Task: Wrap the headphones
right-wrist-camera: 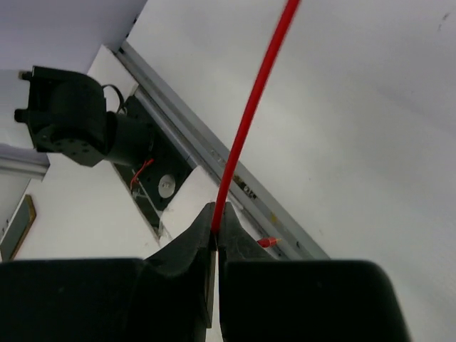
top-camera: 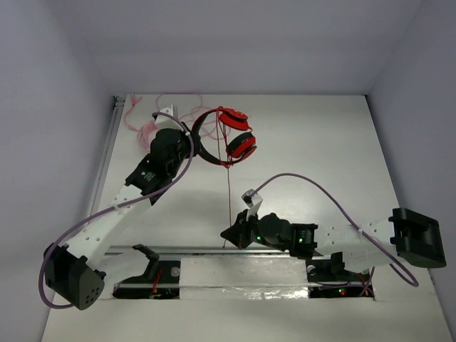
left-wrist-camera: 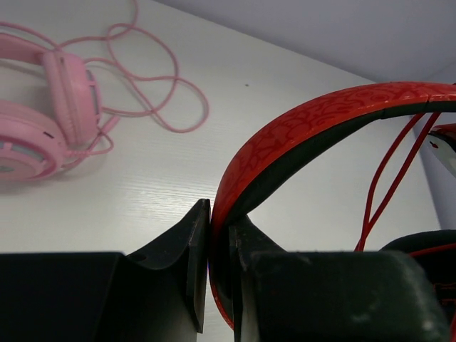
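Pink headphones (left-wrist-camera: 50, 121) lie at the far left, apart from the work. Just right of them, the left gripper (left-wrist-camera: 217, 221) is clamped on the headband (left-wrist-camera: 299, 135) of the headphones (top-camera: 229, 121). It holds them at the far middle of the table (top-camera: 320, 142), with the ear cups (top-camera: 241, 146) to the right of the band. From there the cable (right-wrist-camera: 253, 121) runs taut and straight toward the near edge. The right gripper (right-wrist-camera: 215, 224) pinches it there between closed fingers, close to the arm bases. A strand or two seems to lie across the band already, so I judge the winding under way, with much cable left. The next move calls for the right arm to carry the cable far and around the band under steady tension while the left holds firm.
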Available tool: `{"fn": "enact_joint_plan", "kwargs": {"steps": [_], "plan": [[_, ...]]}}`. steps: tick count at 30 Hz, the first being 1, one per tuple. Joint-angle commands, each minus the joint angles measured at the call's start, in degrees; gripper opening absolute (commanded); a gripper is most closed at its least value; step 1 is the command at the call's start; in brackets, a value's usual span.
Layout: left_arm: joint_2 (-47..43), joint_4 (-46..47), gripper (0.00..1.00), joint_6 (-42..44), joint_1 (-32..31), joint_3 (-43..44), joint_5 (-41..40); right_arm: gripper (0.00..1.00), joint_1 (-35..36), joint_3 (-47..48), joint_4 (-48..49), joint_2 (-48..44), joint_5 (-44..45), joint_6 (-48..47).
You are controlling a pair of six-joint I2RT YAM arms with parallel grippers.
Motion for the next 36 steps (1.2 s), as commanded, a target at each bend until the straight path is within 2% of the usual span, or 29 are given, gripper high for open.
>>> {"fn": "enact_joint_plan", "kwargs": {"steps": [1,7,12,14,19,22,26,36], "plan": [[-0.37,6.82,0.00,-0.30,-2.38,-0.62,-9.62,0.00,2.49,5.31,-8.35,-4.12,1.62,0.64],[3.58,4.97,0.00,-0.21,-11.08,-5.36,-19.47,0.00,4.16,9.89,-15.47,-12.04,2.57,-1.20],[4.91,4.80,0.00,-2.50,-17.58,-11.07,-19.83,0.00,4.16,12.97,-18.64,-14.60,9.08,-2.79],[4.65,4.54,0.00,-4.24,-19.43,-13.18,-19.74,0.00,4.16,12.71,-18.12,-14.60,14.17,-2.01],[3.33,3.48,0.00,-7.77,-24.79,-16.17,-17.30,0.00,4.16,9.81,-13.12,-14.25,27.16,0.98],[3.77,2.17,0.00,-10.05,-27.69,-17.05,-16.32,0.00,4.16,8.58,-9.51,-14.16,31.93,1.16],[3.15,3.73,0.00,-12.34,-29.19,-19.68,-12.55,0.00,4.16,7.00,-6.09,-13.63,40.09,2.83],[6.58,6.03,0.00,-17.35,-33.94,-20.75,-7.27,0.03,-2.78,4.01,-1.86,-10.47,45.57,10.83]]}}
